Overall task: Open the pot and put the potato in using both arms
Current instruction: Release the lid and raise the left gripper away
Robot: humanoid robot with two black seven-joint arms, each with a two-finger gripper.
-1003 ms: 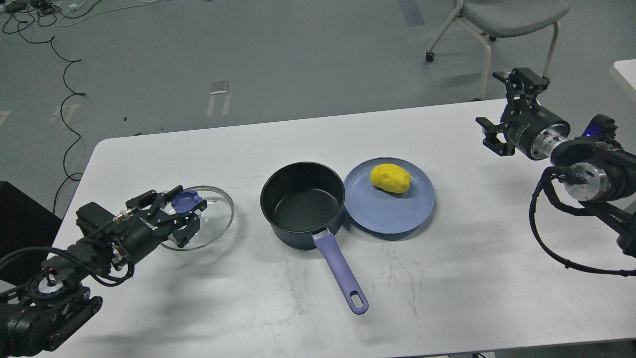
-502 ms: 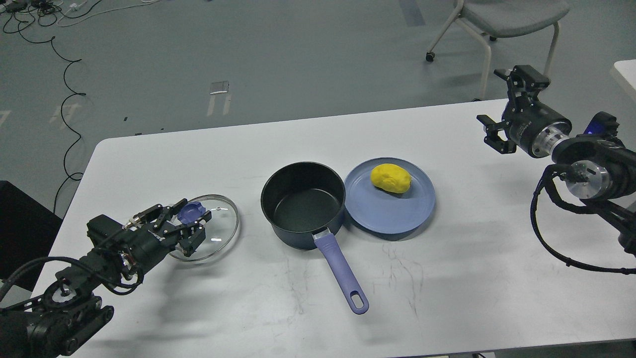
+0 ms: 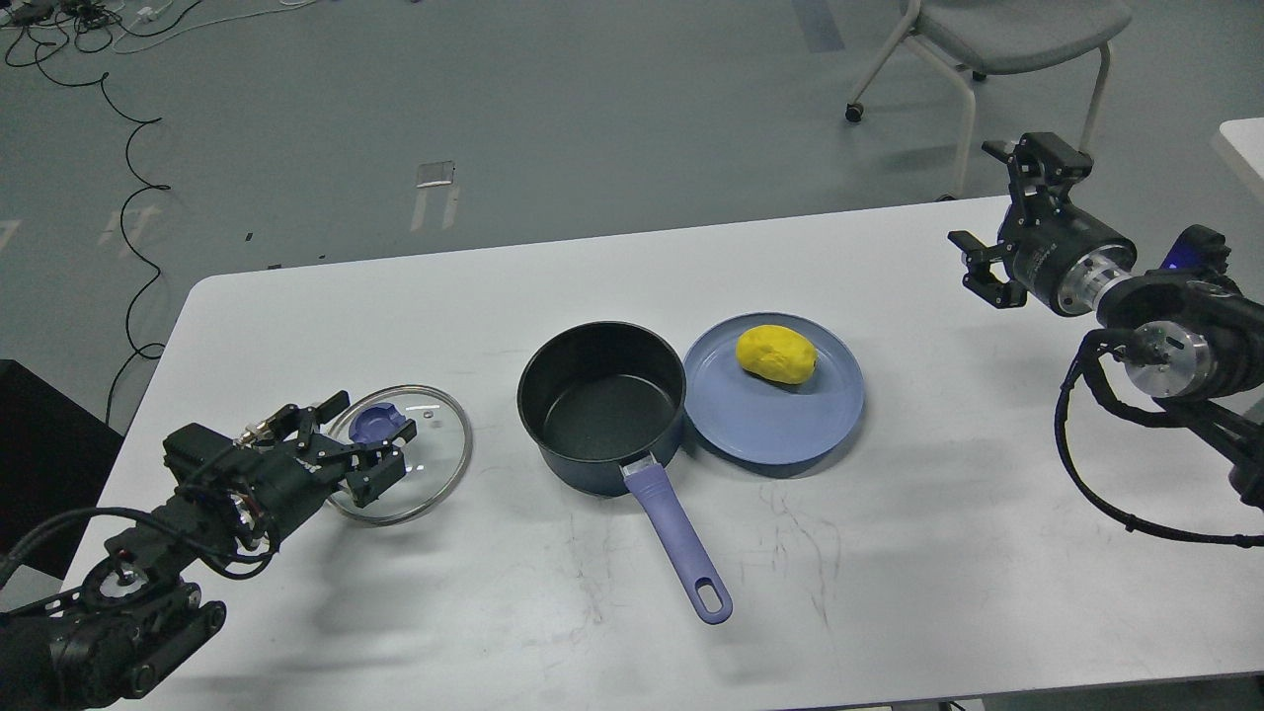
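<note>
The dark pot (image 3: 602, 405) stands open mid-table, its purple handle (image 3: 679, 541) pointing toward me. The yellow potato (image 3: 776, 354) lies on a blue plate (image 3: 780, 430) touching the pot's right side. The glass lid (image 3: 425, 459) with a blue knob (image 3: 372, 427) lies flat on the table left of the pot. My left gripper (image 3: 357, 444) is open, its fingers on either side of the knob and apart from it. My right gripper (image 3: 1009, 215) is open and empty, above the table's far right edge, well away from the potato.
A white table (image 3: 889, 573) carries everything. A grey chair (image 3: 997, 39) stands behind the far right corner. Cables lie on the floor at the back left. Another white tabletop corner (image 3: 1246, 143) shows at the right edge.
The lid has settled flat on the table. My left gripper's fingers have spread off the knob and the arm has drawn back a little. The right arm has barely moved.
</note>
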